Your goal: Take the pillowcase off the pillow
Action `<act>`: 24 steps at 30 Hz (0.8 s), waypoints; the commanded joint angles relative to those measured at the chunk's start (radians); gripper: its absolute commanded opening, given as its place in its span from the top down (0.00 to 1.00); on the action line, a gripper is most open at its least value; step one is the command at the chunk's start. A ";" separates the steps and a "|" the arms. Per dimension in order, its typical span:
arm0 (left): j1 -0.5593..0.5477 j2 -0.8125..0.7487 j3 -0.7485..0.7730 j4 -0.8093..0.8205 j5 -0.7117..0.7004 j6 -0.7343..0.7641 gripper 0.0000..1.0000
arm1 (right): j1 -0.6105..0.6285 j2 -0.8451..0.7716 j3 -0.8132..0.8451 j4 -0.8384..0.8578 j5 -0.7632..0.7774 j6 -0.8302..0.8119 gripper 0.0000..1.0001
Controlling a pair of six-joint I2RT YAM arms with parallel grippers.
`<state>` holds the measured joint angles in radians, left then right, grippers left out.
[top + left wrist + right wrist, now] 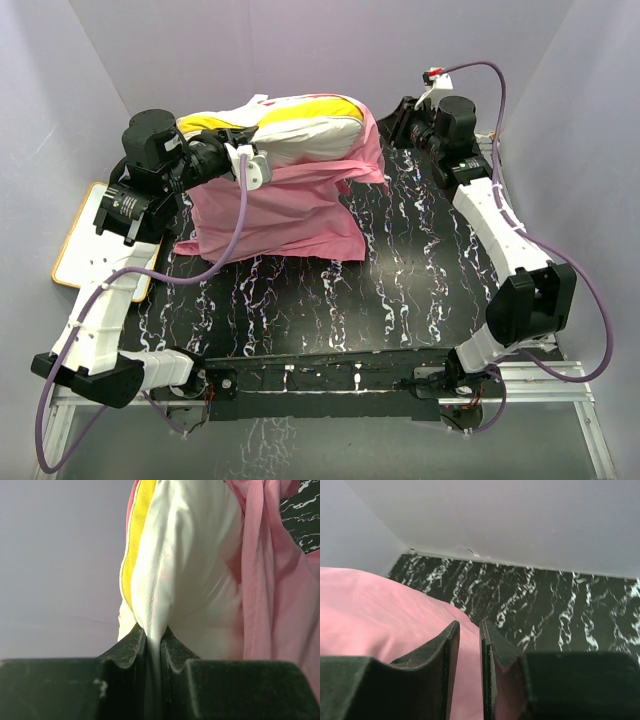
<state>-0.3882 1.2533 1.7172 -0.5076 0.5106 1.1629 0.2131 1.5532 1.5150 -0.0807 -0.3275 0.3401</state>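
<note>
Pink pillowcase (270,215) approx. half off: slack, matte, hanging from pillow above table (420,270), R end of pillow not yet freed. Pillow, white w/ yellow band, is far-left-centre, mostly bare. L gripper (152,630) pinches white pillow cloth. R gripper (469,630) over pink cloth, jaws near-closed; it holds nothing.
</note>
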 commanded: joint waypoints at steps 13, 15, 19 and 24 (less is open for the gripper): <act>-0.001 -0.039 0.007 0.074 0.056 0.020 1.00 | 0.045 -0.135 0.158 0.093 -0.045 0.005 0.34; -0.001 -0.040 0.008 0.072 0.059 0.020 1.00 | 0.089 -0.104 0.205 0.063 -0.061 -0.046 0.32; -0.001 -0.043 0.004 0.063 0.056 0.018 1.00 | 0.166 -0.053 0.287 -0.022 -0.087 -0.137 0.27; -0.001 -0.052 -0.010 0.084 0.064 0.006 1.00 | 0.200 -0.007 0.328 -0.118 -0.020 -0.218 0.27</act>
<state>-0.3882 1.2518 1.7096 -0.5060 0.5171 1.1637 0.4088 1.5078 1.8042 -0.1093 -0.3954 0.2096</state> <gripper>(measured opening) 0.072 0.735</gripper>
